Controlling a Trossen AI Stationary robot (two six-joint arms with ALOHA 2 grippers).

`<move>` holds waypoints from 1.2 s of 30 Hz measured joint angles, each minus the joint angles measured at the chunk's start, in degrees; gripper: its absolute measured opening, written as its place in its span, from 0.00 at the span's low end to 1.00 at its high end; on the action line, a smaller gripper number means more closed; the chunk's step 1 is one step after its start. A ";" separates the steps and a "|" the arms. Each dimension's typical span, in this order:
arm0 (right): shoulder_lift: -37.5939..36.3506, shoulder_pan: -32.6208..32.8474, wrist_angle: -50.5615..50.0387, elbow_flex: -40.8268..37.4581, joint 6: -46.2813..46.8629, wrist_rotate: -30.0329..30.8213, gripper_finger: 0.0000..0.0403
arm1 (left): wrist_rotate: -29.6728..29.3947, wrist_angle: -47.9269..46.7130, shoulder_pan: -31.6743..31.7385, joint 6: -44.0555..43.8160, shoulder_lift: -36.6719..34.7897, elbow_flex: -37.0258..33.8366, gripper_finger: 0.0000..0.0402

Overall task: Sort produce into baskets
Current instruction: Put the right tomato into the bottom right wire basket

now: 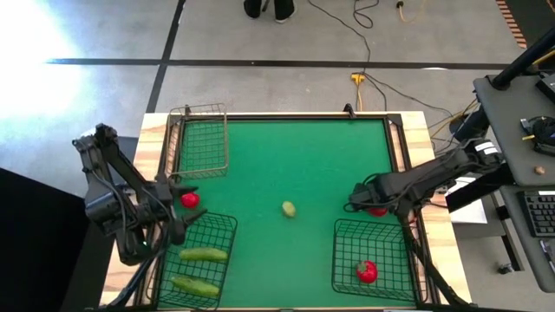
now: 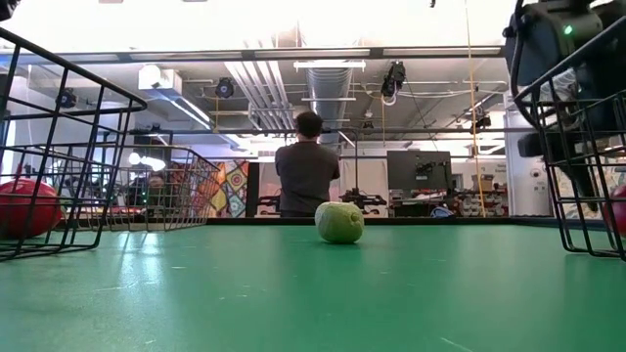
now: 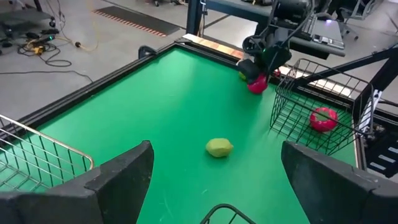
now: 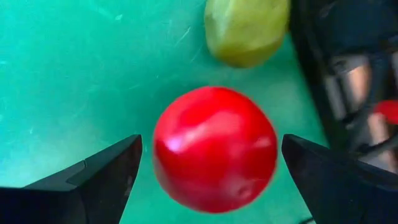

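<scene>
From above, the right pincer [image 1: 362,204] is hovering open over a red tomato [image 1: 376,211] beside the right basket [image 1: 371,267], the left pincer [image 1: 178,211] waiting open; at counter level, a green fruit [image 2: 338,222] is lying mid-counter, a person [image 2: 306,166] standing beyond; the right wrist view is showing the tomato [image 4: 214,149] between parted fingers [image 4: 102,171].

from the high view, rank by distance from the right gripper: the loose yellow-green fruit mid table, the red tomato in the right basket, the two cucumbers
From the right gripper:
1. Red tomato, in the right basket.
2. Yellow-green fruit, mid table; nearly as close.
3. Cucumbers, in the left near basket.
</scene>
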 joint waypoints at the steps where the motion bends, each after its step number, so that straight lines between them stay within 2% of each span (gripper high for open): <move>1: 0.17 0.00 1.59 -0.66 0.28 0.00 0.94 | 0.10 -0.01 0.01 -0.16 0.26 0.00 0.83; 6: 0.77 0.00 9.21 -4.34 1.13 -0.52 0.94 | 1.60 0.03 0.00 -0.87 1.00 0.00 0.83; 11: 1.90 0.02 10.88 -4.93 0.75 0.15 0.93 | 2.57 0.01 0.00 -0.89 1.29 0.00 0.83; 18: 2.84 0.01 10.80 -4.28 -1.68 1.87 0.76 | 2.02 -0.67 0.00 -0.87 0.79 0.00 0.83; 22: 2.37 0.00 8.73 -1.72 -6.24 3.01 0.74 | 1.97 -1.29 0.00 -0.85 0.25 0.00 0.83; 26: 2.21 0.42 -2.30 7.33 -14.38 9.31 0.74 | 1.90 -2.27 0.00 -0.85 -0.57 0.00 0.83; 30: 3.23 2.72 -6.58 21.95 -23.27 16.22 0.74 | 1.86 -3.21 0.00 -0.39 -1.23 0.00 0.83; 32: 5.28 5.36 -6.30 29.55 -26.82 17.00 0.74 | 1.85 -3.22 0.00 0.18 -1.37 0.00 0.83; 36: 12.22 13.01 -6.97 42.75 -28.32 14.39 0.74 | 1.07 -3.22 0.00 0.29 -1.34 0.00 0.83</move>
